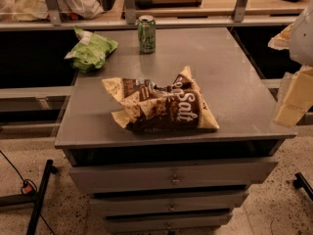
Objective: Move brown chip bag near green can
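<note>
The brown chip bag (pixel 161 104) lies crumpled on the grey cabinet top (pixel 234 82), near its front edge, with white script lettering facing up. The green can (pixel 146 34) stands upright at the back of the top, well apart from the bag. My gripper (pixel 293 99) shows as pale cream parts at the right edge of the view, beside the cabinet's right side. It is to the right of the bag and holds nothing that I can see.
A bright-green snack bag (pixel 91 50) lies at the back left corner of the top. Drawers (pixel 173 177) fill the cabinet front. A counter with metal posts (pixel 129 4) runs behind. Cables and a black stand leg (pixel 39 195) lie on the floor at left.
</note>
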`<state>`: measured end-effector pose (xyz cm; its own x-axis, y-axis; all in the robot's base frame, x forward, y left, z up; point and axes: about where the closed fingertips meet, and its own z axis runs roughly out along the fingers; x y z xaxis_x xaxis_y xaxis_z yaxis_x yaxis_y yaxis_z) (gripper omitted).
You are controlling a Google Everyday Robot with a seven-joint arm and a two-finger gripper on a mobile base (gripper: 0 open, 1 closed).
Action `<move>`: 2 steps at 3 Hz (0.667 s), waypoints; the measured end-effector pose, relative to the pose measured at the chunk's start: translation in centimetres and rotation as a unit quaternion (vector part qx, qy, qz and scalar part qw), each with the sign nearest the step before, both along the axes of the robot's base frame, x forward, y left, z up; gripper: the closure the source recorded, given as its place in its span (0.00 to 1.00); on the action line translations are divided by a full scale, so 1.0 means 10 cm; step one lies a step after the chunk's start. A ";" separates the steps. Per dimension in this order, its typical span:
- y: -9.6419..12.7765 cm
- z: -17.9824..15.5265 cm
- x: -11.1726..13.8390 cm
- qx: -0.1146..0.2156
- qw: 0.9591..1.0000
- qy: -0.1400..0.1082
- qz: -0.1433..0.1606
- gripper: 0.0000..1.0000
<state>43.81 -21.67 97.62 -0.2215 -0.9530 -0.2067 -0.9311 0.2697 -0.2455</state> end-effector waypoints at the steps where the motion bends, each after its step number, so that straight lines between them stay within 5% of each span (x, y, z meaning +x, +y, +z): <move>1: 0.00 0.00 0.00 0.000 1.000 0.000 0.000 0.00; 2: 0.10 -0.11 0.13 0.052 0.999 0.004 0.013 0.00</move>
<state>45.07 -20.66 96.55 -0.1993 -0.9317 -0.3037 -0.9401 0.2692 -0.2090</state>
